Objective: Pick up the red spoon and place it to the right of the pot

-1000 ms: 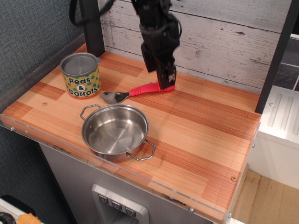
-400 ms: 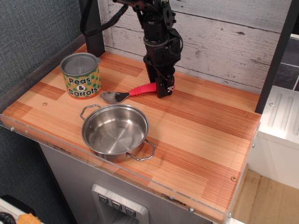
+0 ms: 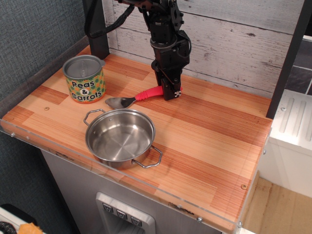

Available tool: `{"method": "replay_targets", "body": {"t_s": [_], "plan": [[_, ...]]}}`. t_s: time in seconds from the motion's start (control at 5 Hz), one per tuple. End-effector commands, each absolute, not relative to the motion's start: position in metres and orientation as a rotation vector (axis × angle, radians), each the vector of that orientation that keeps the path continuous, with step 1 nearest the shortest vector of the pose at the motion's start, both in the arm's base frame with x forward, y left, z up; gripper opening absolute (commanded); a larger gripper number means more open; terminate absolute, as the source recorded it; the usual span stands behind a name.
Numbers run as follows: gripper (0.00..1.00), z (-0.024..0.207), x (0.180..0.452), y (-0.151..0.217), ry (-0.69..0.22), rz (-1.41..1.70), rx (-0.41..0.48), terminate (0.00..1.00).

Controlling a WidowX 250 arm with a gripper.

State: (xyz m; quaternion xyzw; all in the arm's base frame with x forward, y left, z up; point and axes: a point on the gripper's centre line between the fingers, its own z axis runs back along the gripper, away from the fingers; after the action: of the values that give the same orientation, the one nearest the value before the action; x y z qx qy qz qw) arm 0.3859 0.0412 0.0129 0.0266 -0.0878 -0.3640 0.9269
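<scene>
The red spoon point(image 3: 147, 93) lies on the wooden counter behind the pot, with its silver bowl point(image 3: 119, 102) to the left and its ribbed red handle pointing right. My gripper point(image 3: 170, 93) stands upright on the right end of the handle. Its fingers are down at counter level, closed around that end and hiding it. The spoon still rests on the counter. The pot point(image 3: 120, 137), shallow and shiny steel with two wire loop handles, stands empty in front of the spoon, near the counter's front edge.
A green-orange "Peas & Carrots" tin can point(image 3: 85, 79) stands at the left, beside the spoon's bowl. A white plank wall point(image 3: 234, 39) runs behind the counter. Bare wooden counter point(image 3: 214, 136) lies to the right of the pot, up to the right edge.
My gripper came down from just above the handle's right end to counter level and now covers that end. The spoon has shifted only very slightly. The pot and the can have not moved.
</scene>
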Motion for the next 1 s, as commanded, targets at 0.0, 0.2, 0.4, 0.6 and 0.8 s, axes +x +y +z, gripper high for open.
{"method": "replay_targets", "body": {"t_s": [0.0,0.2,0.4,0.6,0.8], "plan": [[0.0,0.071,0.395,0.035,-0.261,-0.799,0.141,0.0],[0.0,0.089,0.392,0.019,-0.268,-0.862,0.167,0.0],[0.0,0.097,0.387,0.004,-0.284,-0.861,0.171,0.0],[0.0,0.102,0.379,-0.012,-0.288,-0.782,0.148,0.0],[0.0,0.102,0.374,-0.029,-0.266,-0.675,0.15,0.0]]}}
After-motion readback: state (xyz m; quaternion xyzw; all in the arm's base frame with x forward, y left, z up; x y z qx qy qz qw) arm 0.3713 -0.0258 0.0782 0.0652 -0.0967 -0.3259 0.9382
